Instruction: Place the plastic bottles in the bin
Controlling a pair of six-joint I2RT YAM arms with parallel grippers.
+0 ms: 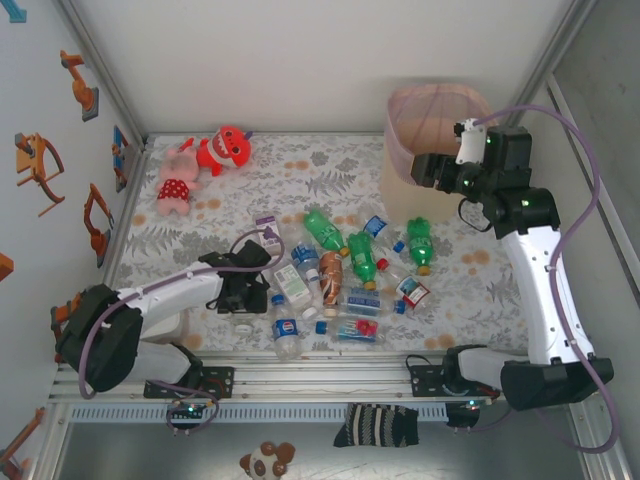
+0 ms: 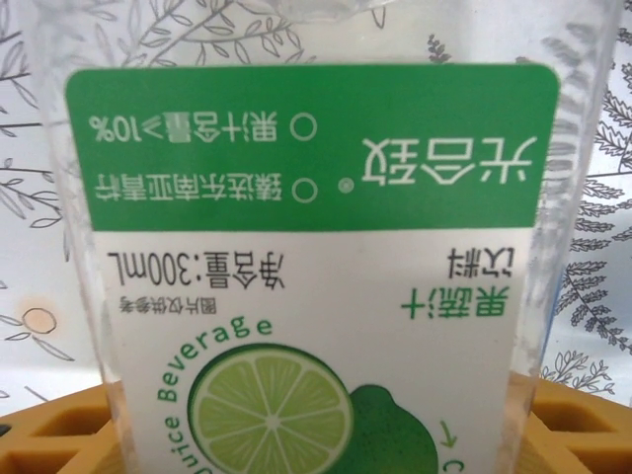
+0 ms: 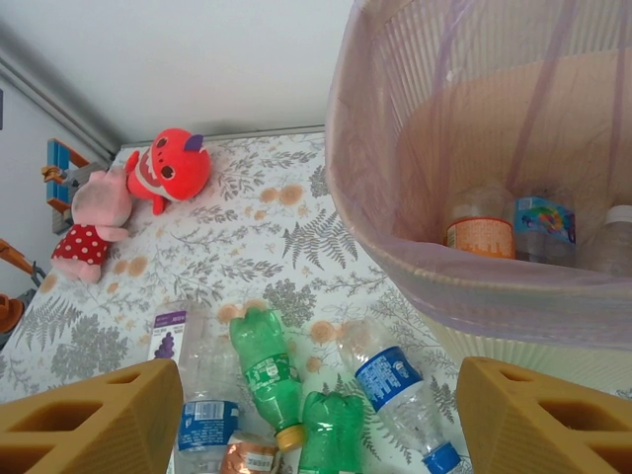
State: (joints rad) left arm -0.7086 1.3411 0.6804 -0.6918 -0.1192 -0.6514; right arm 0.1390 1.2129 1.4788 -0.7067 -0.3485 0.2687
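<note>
Top external: about twelve bottles (image 1: 362, 258), two plush toys (image 1: 225, 148) left of bin (image 1: 400, 112).
Floral bench (image 1: 480, 272); right jaws wide, left jaws' grip unclear.

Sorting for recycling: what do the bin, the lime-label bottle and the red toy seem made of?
Bin: the upper part looks like thin translucent pink mesh or plastic, with light passing through its fine ribbing; the lower body is cream, matte, ribbed, probably plastic. Lime-label bottle: clear glossy plastic, the leaf-print cover visible through it; printed film label. Red toy: soft matte plush fabric, apparently.
</note>
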